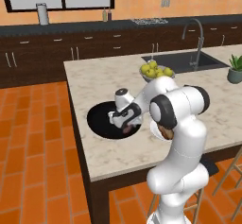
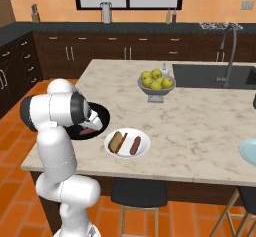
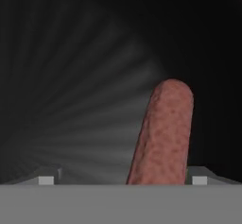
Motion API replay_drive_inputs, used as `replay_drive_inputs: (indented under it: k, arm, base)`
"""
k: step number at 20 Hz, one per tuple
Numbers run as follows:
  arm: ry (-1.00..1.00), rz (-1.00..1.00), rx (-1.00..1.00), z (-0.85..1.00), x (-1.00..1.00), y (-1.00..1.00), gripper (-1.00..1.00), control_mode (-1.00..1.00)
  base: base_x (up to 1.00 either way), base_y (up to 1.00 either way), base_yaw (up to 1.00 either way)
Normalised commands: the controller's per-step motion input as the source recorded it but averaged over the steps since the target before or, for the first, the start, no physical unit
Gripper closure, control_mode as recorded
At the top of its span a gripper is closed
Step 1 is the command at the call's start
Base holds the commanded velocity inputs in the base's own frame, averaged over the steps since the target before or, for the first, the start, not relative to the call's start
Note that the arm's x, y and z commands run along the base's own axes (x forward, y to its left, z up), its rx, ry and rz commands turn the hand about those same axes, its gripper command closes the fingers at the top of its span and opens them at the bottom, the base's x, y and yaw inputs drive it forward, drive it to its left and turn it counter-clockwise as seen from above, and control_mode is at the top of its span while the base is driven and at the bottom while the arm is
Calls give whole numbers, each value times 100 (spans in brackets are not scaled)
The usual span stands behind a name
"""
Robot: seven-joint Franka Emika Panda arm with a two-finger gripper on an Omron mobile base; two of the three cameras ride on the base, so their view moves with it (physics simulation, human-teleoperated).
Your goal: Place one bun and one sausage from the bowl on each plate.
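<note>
Here the hand (image 1: pixel 124 124) hangs low inside the black bowl (image 1: pixel 97 119) on the bench (image 1: pixel 104 79), its fingers spread wide, one tip (image 3: pixel 46 180) showing on each side of a sausage (image 3: pixel 163 133) that lies on the bowl's floor. In the hand view the sausage runs lengthwise away from the hand, nearer one finger than the other; nothing is pinched yet. From the right base view a reddish end of that sausage (image 2: pixel 89 130) peeks out beside the arm.

The white plate (image 2: pixel 145 150) just beside the bowl already carries an orange-brown bun (image 2: pixel 117 141) and a sausage (image 2: pixel 135 145), lying side by side. A pale blue plate (image 2: pixel 248 151) sits well apart at the far end of the bench, and it looks bare on the part that shows. The grey bowl of yellow-green fruit (image 2: pixel 156 83) plays no part.

The sausage is probably light, a slim rounded cylinder with a bumpy skin, so it may roll or squirt out of a pinch taken near an end. The safer hold seems to be across its middle, fingers square to its length and centred on it. A second bun is hidden behind the arm, if it is in the bowl at all.
</note>
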Motion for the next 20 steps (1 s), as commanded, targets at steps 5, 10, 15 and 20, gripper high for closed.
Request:
replay_drive_inputs:
  k: [5,10,15,20]
  arm:
    - [-6,-1,0,-65,3,0,100,-100]
    - [-9,0,0,-65,0,0,100,-100]
    - [-9,0,0,-33,0,0,100,-100]
    - [-15,0,8,61,-47,-25,100,-100]
  base:
    - [0,0,0]
    - [0,0,0]
    - [0,0,0]
    - [0,0,0]
